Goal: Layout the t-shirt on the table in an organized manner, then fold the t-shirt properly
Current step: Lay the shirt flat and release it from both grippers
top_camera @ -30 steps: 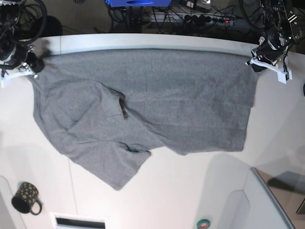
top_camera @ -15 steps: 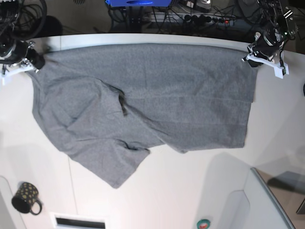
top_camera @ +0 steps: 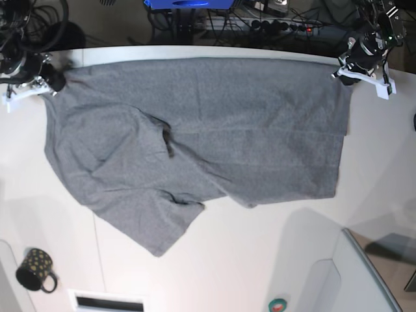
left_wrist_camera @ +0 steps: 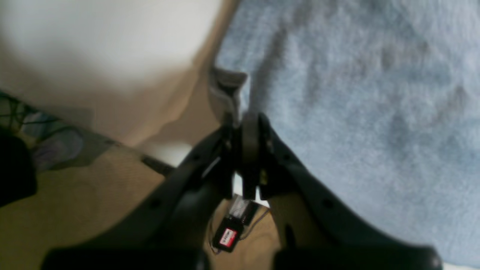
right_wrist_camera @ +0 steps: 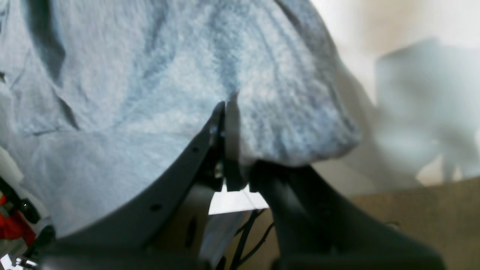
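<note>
1. At the left of the base view, the right gripper (top_camera: pixel 40 79) is pinching one far corner of the t-shirt (top_camera: pixel 195 143), its fingers (right_wrist_camera: pixel 225 142) pressing together on a bunched fold of grey cloth.
2. Across the middle, the t-shirt is lying spread on the white counter (top_camera: pixel 260 260), its far edge running along the counter's back rim, with one part folding over in a loose flap toward the front left.
3. At the right of that view, the left gripper (top_camera: pixel 354 68) is clamping the other far corner, a small hem tab sticking up just past its closed tips.
4. The cloth is looking soft, light and limp, so it is likely sagging and creasing wherever it is unsupported; gripping at corners or hems and keeping it taut is probably the sound approach.
5. The base view is showing the garment's whole outline, plus a dark spotted mug (top_camera: pixel 36 270) near the front left, well apart from the cloth.
6. The wrist views are showing the pinch itself and the fabric's fuzzy weave.
</note>
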Robot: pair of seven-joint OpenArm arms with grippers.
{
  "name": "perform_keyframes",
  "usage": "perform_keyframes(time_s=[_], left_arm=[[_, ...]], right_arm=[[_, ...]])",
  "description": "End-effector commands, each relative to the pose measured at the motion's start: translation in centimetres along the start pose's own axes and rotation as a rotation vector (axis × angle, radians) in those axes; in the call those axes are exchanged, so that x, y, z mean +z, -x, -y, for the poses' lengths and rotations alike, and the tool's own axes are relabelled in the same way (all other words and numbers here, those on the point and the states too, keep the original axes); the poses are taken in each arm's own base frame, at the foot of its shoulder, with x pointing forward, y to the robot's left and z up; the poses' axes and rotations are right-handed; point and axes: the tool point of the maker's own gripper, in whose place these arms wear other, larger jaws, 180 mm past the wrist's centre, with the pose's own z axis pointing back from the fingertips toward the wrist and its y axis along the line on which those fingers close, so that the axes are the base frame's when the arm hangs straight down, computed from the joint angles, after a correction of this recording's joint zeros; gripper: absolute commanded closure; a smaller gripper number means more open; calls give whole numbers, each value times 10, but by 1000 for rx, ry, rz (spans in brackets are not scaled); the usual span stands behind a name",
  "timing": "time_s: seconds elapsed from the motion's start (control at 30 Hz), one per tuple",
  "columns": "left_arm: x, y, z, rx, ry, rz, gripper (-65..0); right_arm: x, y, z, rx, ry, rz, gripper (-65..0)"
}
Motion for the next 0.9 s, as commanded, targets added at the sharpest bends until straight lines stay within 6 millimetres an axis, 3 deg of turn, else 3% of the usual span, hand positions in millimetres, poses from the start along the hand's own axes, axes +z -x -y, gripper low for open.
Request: perform_keyframes(time_s=[0.0,0.27,0.87], left_arm=[[7,-15,-10,-4,-21,48,0],[10,-17,-18,10,-39,56,0],[8,-18,-13,6,-28,56,0]], right_arm=[[6,-10,-1,23,-6,27,-6],[6,-4,1,23,-3,15,-6],[6,4,4,5,-2,4,-14]])
